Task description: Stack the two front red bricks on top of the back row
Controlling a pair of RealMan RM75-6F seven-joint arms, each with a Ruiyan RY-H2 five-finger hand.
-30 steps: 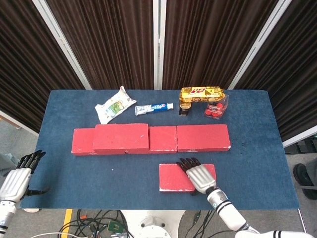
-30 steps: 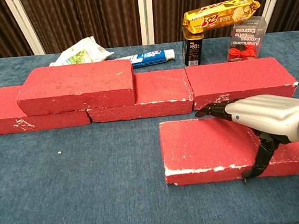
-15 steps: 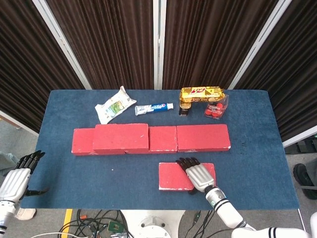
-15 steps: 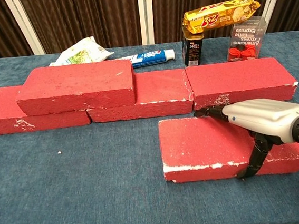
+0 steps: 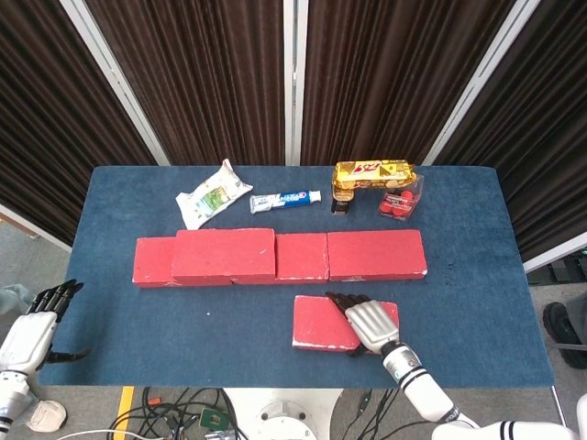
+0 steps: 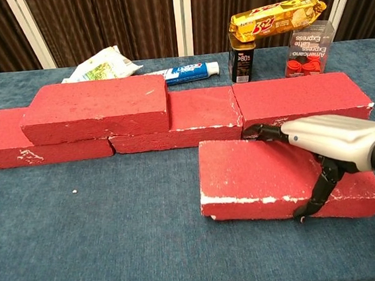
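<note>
One front red brick (image 5: 320, 324) (image 6: 256, 173) lies near the table's front edge, right of centre. My right hand (image 5: 369, 322) (image 6: 328, 141) grips its right part, fingers over the far edge and thumb against the near face. The brick looks slightly raised at its left end. Behind it stands the back row of red bricks (image 5: 376, 254) (image 6: 299, 100). Another red brick (image 5: 225, 254) (image 6: 97, 108) sits stacked on the row's left part. My left hand (image 5: 33, 332) hangs open beyond the table's front left corner, holding nothing.
Along the back of the blue table (image 5: 477, 302) lie a white pouch (image 5: 213, 192), a toothpaste tube (image 5: 286, 199), a gold biscuit pack (image 5: 373, 171) on a dark can (image 6: 241, 60), and a clear box of red items (image 5: 400, 200).
My right hand has tightened on the front brick and drawn it a little up and toward the row; its left end has risen. The left hand has sunk slightly.
</note>
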